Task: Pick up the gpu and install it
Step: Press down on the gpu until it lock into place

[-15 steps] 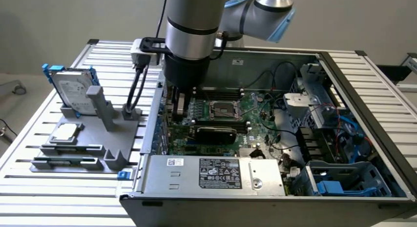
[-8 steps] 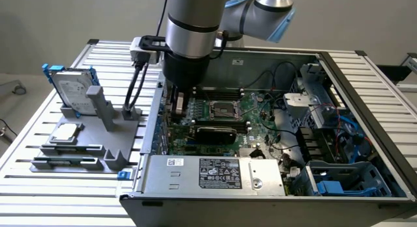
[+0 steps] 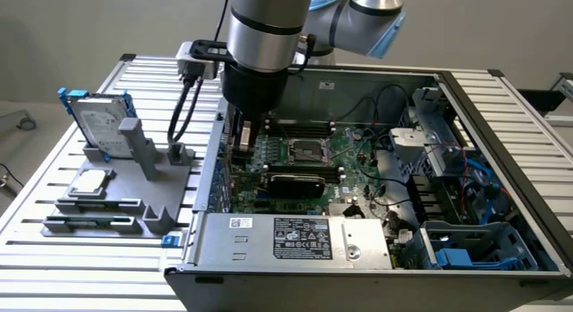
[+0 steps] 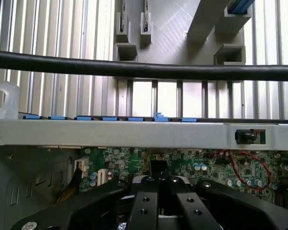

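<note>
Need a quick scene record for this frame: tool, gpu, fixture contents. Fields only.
tool: inside the open PC case, low over the motherboard by the case wall on the exterior view's left
gpu: likely the black-covered card on the motherboard, just to the exterior view's right of the tool; seating cannot be told
contact: unclear
fixture: holds hard drive upright and square chip flat

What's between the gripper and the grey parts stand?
Wrist view: from the gripper outward, the computer case's side wall with blue clips, then a black cable, then the stand.
</note>
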Robot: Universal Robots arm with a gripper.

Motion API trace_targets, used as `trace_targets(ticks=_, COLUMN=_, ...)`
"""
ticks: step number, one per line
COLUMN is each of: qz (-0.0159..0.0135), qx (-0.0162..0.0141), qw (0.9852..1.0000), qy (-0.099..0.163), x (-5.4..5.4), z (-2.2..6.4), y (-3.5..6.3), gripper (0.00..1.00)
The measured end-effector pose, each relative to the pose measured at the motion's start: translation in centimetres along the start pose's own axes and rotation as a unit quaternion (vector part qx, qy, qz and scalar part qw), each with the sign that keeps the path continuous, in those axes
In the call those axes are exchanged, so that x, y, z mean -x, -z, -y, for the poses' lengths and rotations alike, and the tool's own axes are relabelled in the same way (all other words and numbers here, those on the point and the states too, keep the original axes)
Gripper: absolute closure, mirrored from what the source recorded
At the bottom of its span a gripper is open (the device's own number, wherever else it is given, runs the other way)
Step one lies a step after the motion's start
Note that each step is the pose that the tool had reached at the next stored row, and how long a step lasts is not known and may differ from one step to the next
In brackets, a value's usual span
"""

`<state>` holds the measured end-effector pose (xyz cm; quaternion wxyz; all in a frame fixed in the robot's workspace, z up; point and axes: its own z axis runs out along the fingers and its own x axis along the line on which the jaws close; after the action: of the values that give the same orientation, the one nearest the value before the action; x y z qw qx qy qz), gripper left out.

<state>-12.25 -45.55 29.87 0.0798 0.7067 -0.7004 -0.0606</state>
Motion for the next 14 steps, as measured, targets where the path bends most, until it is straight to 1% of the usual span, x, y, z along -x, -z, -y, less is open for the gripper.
trace_targets(ticks=3, qz=-0.0006, qx=0.0009, qw=1.0, qy=0.0, x=0.06, z=0.0, y=0.02, gripper=0.89)
trace_targets(ticks=10, qz=-0.0005, qx=0.0032, qw=1.0, qy=0.0, x=0.21, z=-0.15, y=-0.01, gripper=0.89)
trace_targets(ticks=14, qz=-0.0007, qx=0.004, qw=1.0, qy=0.0, x=0.29, z=-0.25, y=-0.03, gripper=0.89)
